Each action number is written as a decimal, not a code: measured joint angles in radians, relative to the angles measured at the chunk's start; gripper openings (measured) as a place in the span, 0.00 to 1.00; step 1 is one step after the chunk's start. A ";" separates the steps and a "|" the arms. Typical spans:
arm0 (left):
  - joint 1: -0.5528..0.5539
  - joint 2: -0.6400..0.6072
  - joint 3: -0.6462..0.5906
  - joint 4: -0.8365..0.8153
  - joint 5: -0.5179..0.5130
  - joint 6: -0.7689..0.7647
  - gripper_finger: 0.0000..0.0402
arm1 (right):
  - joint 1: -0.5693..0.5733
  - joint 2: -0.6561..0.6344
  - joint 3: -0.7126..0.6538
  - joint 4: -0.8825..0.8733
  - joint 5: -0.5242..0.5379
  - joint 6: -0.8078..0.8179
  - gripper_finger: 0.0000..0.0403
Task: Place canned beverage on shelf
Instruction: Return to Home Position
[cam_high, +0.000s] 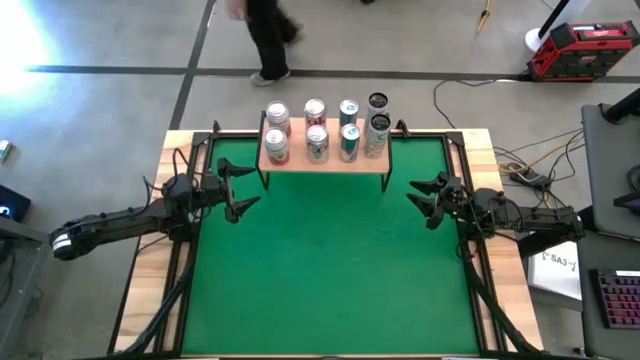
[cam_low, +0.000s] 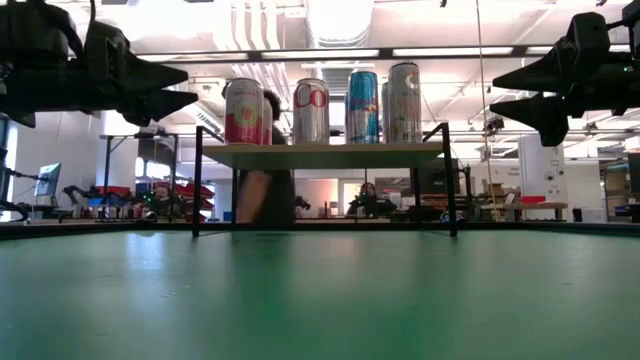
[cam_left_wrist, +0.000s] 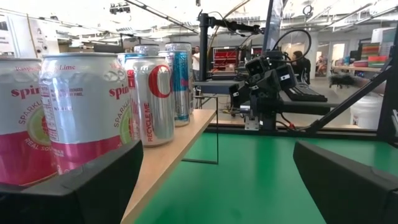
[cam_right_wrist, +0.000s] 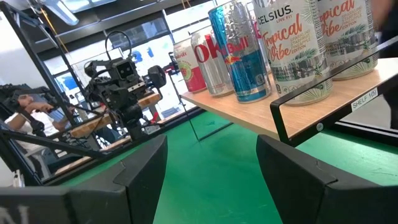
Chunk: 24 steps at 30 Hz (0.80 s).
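Note:
The shelf (cam_high: 325, 165), a light wooden top on thin black legs, stands at the far middle of the green mat (cam_high: 330, 270). Several canned beverages stand upright on it in two rows: pink-and-white cans (cam_high: 277, 147) at its left end, red-lettered silver cans (cam_high: 317, 143), blue cans (cam_high: 349, 142) and tall white cans (cam_high: 376, 135) at its right end. My left gripper (cam_high: 245, 190) hovers open at the mat's left side, near the shelf's left end. My right gripper (cam_high: 418, 200) hovers open at the mat's right side, with nothing between its fingers.
The mat's middle and near part (cam_low: 320, 300) lie bare. A wooden border (cam_high: 150, 260) frames the mat. Beyond the far edge a person (cam_high: 265, 40) walks on the floor. A red toolbox (cam_high: 585, 50) and cables (cam_high: 520, 170) lie off to the right.

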<state>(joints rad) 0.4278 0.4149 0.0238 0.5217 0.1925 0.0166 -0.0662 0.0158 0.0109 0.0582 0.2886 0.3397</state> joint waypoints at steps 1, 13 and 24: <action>0.000 0.001 0.000 0.000 0.000 0.000 1.00 | 0.000 0.000 0.000 0.000 0.000 0.000 0.59; 0.000 0.024 0.000 0.000 0.000 0.000 1.00 | 0.000 0.000 0.000 0.000 0.000 0.000 0.59; 0.000 0.050 0.000 0.000 0.000 0.000 1.00 | 0.000 0.000 0.000 0.000 0.000 0.000 0.59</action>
<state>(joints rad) 0.4278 0.4646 0.0238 0.5220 0.1925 0.0166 -0.0660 0.0158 0.0107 0.0580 0.2885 0.3401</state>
